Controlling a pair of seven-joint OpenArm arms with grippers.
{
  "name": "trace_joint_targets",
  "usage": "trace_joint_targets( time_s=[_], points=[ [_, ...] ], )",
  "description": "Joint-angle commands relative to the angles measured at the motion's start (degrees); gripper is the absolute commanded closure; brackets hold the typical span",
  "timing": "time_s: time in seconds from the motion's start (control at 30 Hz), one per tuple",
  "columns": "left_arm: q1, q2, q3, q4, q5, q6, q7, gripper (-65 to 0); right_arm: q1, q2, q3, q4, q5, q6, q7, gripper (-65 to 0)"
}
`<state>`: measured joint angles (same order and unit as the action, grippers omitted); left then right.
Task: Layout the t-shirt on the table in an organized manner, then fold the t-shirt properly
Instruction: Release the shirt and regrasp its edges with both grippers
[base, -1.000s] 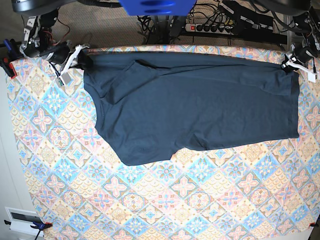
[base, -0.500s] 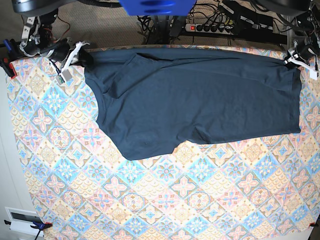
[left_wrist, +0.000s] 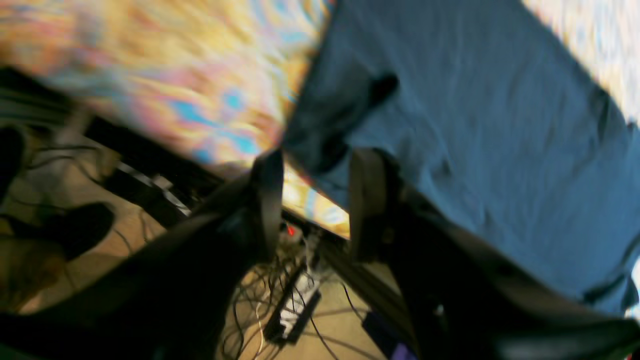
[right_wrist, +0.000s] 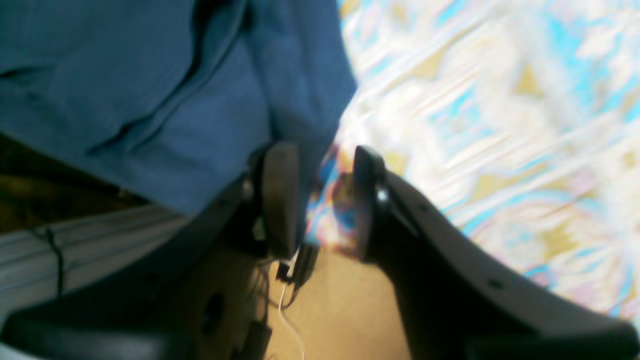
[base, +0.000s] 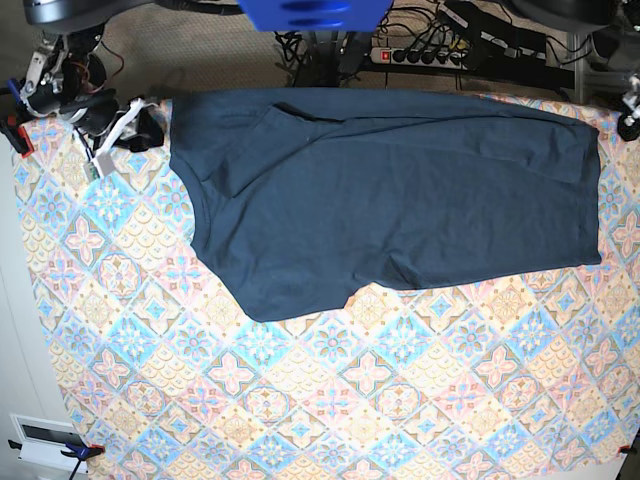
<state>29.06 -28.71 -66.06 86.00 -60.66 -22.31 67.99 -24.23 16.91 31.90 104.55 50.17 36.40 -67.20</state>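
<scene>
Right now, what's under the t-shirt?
The t-shirt lies flat on the patterned table, whose cloth shows all around it. Whatever lies beneath the fabric itself is covered.

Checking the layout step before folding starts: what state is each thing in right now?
t-shirt: spread along the table's far edge, some wrinkles, held by neither gripper.
table: covered by patterned cloth.
left gripper: open, off the shirt corner.
right gripper: open, nothing between its jaws.

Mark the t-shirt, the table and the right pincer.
t-shirt (base: 400, 200): base view, middle of the body.
table (base: 330, 410): base view, bare patterned cloth.
right pincer (right_wrist: 320, 200): right wrist view, gap between fingertips.
</scene>
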Motion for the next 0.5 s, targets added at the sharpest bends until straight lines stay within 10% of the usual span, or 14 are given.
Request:
trace_joint_targets(
  time_s=[0.0,0.47],
  points=[
    [0.1,-1.2,-0.7,0.8,-1.1,-0.2,-0.5,-21.5,0.5,0.7,0.4,1.0,1.2,0.3,0.9,-18.4],
    [-24.6,-1.3,8.3,-1.5,19.2,-0.1,-2.4,-21.9,14.3,0.9,-6.5,1.0,1.1,0.3,0.7,-18.5]
  ],
)
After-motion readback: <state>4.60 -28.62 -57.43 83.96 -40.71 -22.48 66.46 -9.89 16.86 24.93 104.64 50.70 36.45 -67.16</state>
